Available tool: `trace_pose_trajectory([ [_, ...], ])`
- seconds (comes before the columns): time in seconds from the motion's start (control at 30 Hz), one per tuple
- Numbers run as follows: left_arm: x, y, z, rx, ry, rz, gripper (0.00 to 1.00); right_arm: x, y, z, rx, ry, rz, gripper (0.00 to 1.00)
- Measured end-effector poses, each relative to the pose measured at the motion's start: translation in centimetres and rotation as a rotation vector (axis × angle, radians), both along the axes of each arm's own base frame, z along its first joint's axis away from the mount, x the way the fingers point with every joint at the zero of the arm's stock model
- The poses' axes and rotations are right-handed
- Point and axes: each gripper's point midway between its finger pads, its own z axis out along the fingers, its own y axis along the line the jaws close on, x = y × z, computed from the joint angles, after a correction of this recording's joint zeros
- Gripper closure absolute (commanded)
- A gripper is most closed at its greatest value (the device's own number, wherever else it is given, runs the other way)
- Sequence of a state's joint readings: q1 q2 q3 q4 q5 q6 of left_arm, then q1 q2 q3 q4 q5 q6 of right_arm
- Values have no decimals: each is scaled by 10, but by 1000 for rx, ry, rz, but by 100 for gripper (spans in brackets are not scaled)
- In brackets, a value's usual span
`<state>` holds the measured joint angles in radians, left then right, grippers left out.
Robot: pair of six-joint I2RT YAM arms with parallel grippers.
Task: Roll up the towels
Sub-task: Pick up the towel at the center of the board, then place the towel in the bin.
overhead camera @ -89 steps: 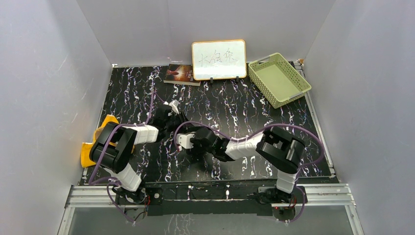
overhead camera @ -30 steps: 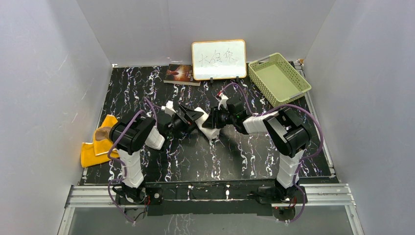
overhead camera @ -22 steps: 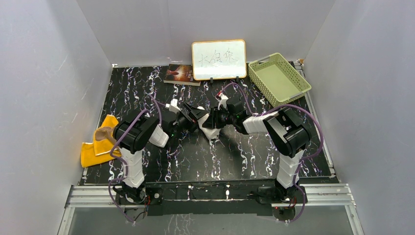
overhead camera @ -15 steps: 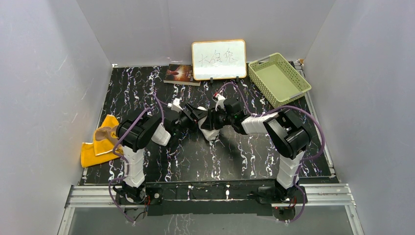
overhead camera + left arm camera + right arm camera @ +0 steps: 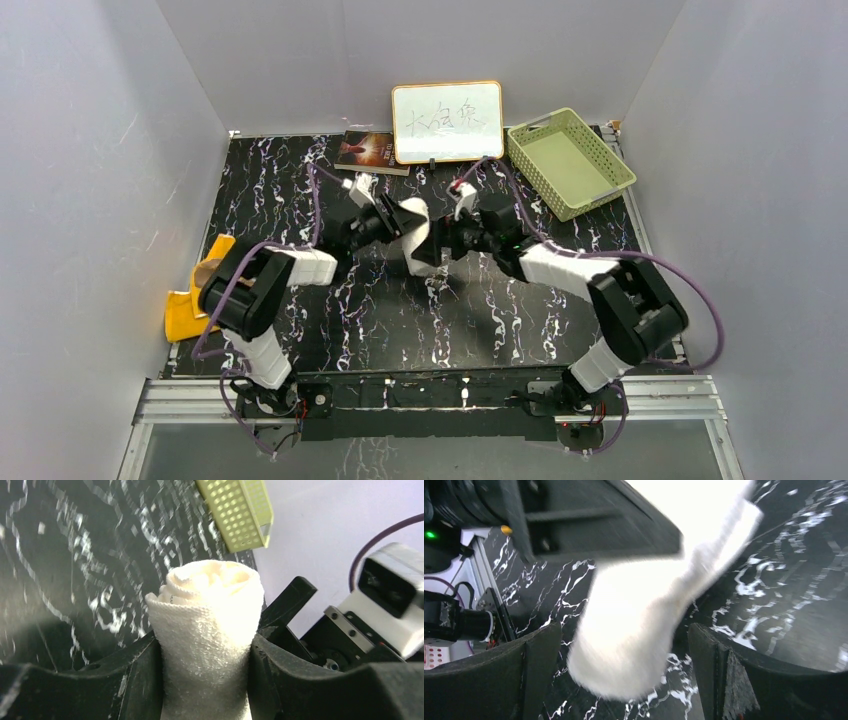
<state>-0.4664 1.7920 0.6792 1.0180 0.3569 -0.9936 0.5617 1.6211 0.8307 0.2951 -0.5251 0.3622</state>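
Cream towel [image 5: 210, 600], rolled, is sitting gripped by left claw [image 5: 205, 650]; right claw [image 5: 624, 635] is gaping open around it. Best to close gently, keeping layers tight.

Top view high overhead — both wrist views close up on the same cream towel [image 5: 207, 630]

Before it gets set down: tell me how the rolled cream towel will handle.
Probably soft: the cream towel looks pinched where the left hand clamps it. Likely floppy, since its free end droops. The roll may loosen once released.
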Motion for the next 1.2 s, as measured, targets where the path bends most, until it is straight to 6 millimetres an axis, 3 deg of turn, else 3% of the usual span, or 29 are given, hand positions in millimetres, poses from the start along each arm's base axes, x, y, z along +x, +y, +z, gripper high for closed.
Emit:
trace_pose_trajectory([
  [0.17, 11, 6, 76, 45, -206, -98, 57, 6, -40, 40, 74, -75, -99, 2],
  [0.27, 10, 6, 113, 59, -313, -172, 57, 12, -57, 57, 172, -29, -166, 2],
  [0.33, 3, 4, 128, 61, -358, -239, 57, 17, -57, 70, 278, 20, -149, 2],
  [0.47, -14, 1, 135, 42, -380, -361, 56, 19, -47, 98, 482, 58, -44, 2],
  [0.57, -26, 6, 145, -11, -379, -441, 56, 7, -40, 122, 594, 6, 80, 2],
  [0.67, -33, 11, 167, -73, -410, -496, 54, -8, -38, 140, 660, -38, 178, 2],
  [0.83, -46, 11, 210, -166, -499, -568, 53, -18, -28, 131, 667, 5, 245, 2],
  [0.97, -54, 11, 227, -250, -525, -616, 54, -31, -14, 128, 656, -5, 298, 2],
  [1.07, -52, 8, 226, -320, -474, -642, 56, -41, -4, 127, 641, -57, 340, 2],
  [1.2, -44, 5, 210, -366, -340, -643, 56, -52, 4, 137, 632, -174, 385, 2],
])
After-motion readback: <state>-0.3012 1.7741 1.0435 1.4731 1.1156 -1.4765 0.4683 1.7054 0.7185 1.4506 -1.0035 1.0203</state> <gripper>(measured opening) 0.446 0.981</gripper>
